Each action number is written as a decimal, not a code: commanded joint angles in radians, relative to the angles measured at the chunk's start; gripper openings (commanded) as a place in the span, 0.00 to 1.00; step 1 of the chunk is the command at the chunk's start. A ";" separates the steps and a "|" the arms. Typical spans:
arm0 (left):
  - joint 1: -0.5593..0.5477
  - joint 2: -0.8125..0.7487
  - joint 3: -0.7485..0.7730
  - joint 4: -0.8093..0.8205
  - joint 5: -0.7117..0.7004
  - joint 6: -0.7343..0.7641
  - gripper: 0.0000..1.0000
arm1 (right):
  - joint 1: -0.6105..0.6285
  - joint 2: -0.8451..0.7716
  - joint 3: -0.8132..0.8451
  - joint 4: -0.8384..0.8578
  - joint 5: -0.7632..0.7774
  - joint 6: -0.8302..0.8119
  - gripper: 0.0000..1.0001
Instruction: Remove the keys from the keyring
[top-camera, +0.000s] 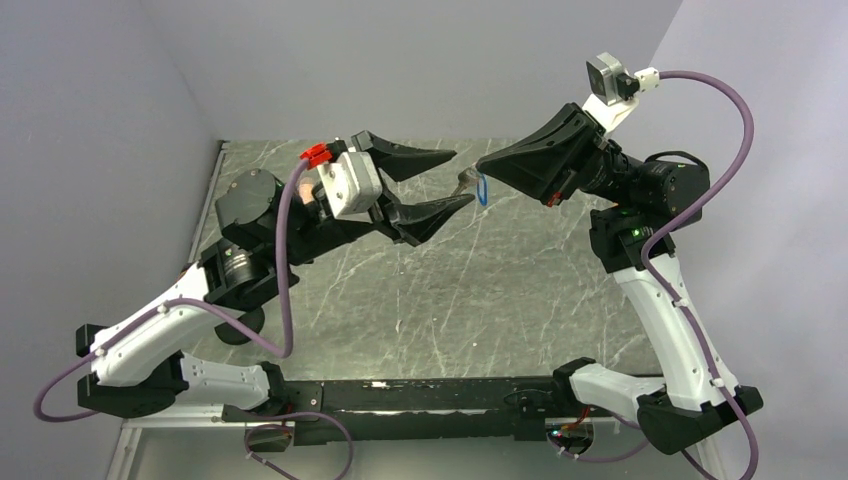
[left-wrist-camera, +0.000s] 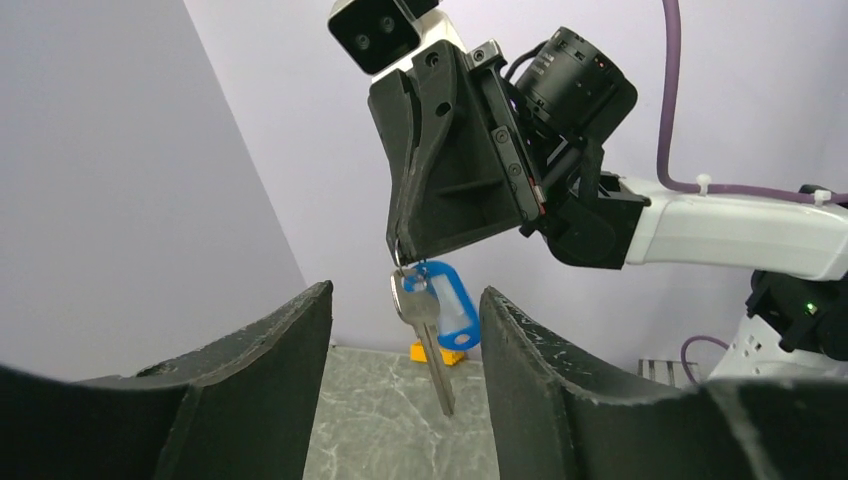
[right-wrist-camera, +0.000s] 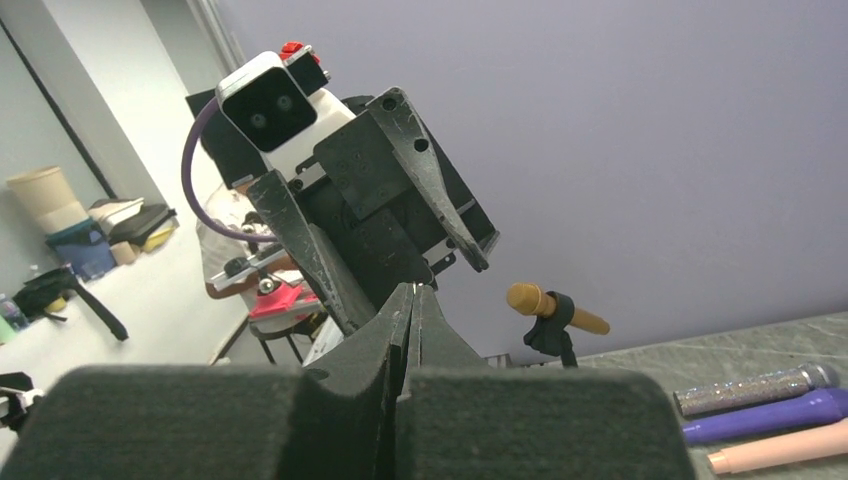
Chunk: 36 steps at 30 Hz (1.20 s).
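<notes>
The right claw (top-camera: 482, 164) is clamped on the keyring (left-wrist-camera: 402, 268), so the keys (left-wrist-camera: 428, 335) hang blade-down above the table (top-camera: 520, 290), just ahead of the partly open left claw (top-camera: 462, 178), between its fingers

The right hand (right-wrist-camera: 412, 296) has fingers pressed together; a purple cylinder (right-wrist-camera: 770, 415) lies beside a peach cylinder (right-wrist-camera: 790, 448)

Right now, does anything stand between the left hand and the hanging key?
Nothing visible does. The right hand pinches the keyring; the key and blue tag hang below it in open air, facing the gap of the open left hand.
</notes>
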 joint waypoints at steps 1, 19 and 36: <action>0.011 -0.037 0.052 -0.086 0.026 -0.008 0.58 | 0.000 -0.020 0.040 -0.009 0.011 -0.024 0.00; 0.029 0.034 0.128 -0.161 0.080 -0.081 0.42 | 0.001 -0.028 0.017 0.050 -0.003 0.023 0.00; 0.036 0.046 0.142 -0.154 0.087 -0.101 0.26 | 0.001 -0.030 0.005 0.062 -0.029 0.039 0.00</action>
